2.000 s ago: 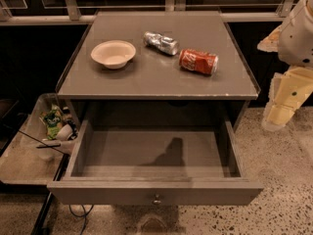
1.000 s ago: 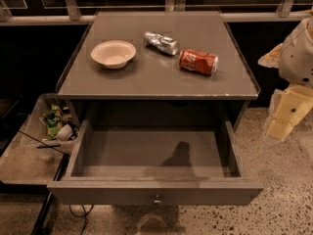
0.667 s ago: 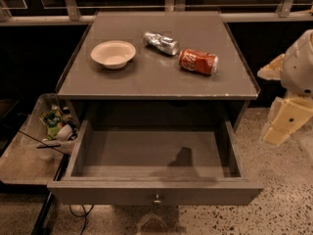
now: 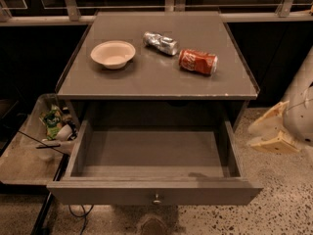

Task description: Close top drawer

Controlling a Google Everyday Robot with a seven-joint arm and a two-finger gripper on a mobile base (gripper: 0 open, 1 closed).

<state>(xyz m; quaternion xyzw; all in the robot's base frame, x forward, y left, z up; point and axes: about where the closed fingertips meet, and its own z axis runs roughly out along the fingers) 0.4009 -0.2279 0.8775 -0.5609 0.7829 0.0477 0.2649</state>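
Note:
The top drawer (image 4: 151, 155) stands pulled far out of the grey cabinet, and nothing shows inside it. Its flat front panel (image 4: 98, 194) faces me, with a small metal knob (image 4: 157, 198) at the centre. My gripper (image 4: 272, 133) is a cream-coloured piece at the right edge, beside the drawer's right side and above the floor, apart from the drawer. The white arm (image 4: 303, 106) rises behind it.
On the cabinet top (image 4: 146, 77) sit a white bowl (image 4: 113, 54), a crushed silver can (image 4: 160, 42) and a red soda can (image 4: 197, 61). A low tray (image 4: 24, 155) with packets and clutter lies at the left. The floor at the right is speckled stone (image 4: 288, 199).
The arm and gripper have moved down. Their shadow inside the drawer has slid right and shrunk. The drawer has not moved.

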